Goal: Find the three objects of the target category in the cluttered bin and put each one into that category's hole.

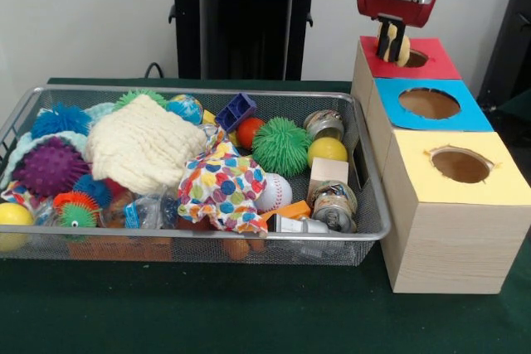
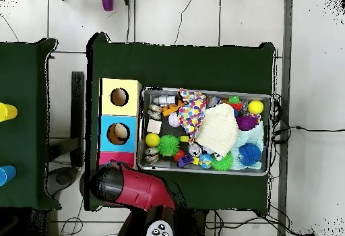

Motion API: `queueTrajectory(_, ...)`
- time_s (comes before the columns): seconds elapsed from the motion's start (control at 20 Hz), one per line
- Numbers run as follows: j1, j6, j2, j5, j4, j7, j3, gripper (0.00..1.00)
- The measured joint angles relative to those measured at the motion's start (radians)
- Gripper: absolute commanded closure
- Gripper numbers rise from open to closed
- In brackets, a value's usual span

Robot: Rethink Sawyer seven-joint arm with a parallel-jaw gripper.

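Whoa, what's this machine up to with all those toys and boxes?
A red robot arm is sorting. Its gripper is shut on a pale yellowish object, holding it just over the hole in the red-topped box, the farthest of three boxes in the front view. The blue-topped box and yellow-topped box stand in a row with it. Beside them, the wire bin is full of toys: spiky balls, a cream cloth, a spotted cloth, small jars.

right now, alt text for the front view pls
The robot's pincer holds a pale yellow object right over the hole in the red-topped box, beside blue- and yellow-topped boxes. Left of them, the wire mesh bin is packed with spiky balls, cloths and jars.
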Motion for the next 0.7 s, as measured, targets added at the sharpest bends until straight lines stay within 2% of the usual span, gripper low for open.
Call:
queueTrajectory(0.2, 0.001, -0.005, 0.0, 0.001, 0.001, 0.0, 0.001, 1.0)
queueTrajectory(0.25, 0.001, -0.009, 0.0, 0.001, 0.001, 0.0, 0.001, 0.0)
queueTrajectory(0.7, 0.02, -0.037, -0.003, 0.009, 0.002, 0.0, 0.008, 0.0)
